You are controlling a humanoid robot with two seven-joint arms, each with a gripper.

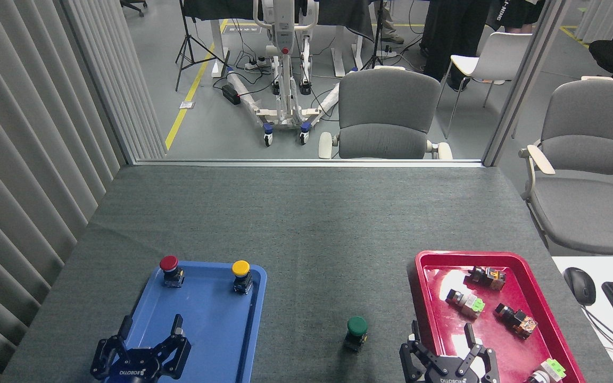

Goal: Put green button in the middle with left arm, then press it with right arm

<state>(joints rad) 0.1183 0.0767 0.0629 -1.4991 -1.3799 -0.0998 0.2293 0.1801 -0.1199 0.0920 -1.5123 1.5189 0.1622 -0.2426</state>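
Right gripper point(441, 341) hangs open and empty over the red tray point(418, 287) edge; left gripper point(150, 330) is open and empty too. Green button point(357, 332) stands upright mid-table. Close the fingers first, then drop straight onto the cap.

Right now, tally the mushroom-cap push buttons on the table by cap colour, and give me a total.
Red: 1, the red button on the blue tray
Yellow: 1, the yellow button on the same tray
Green: 1, the green button on the bare tabletop
Total: 3
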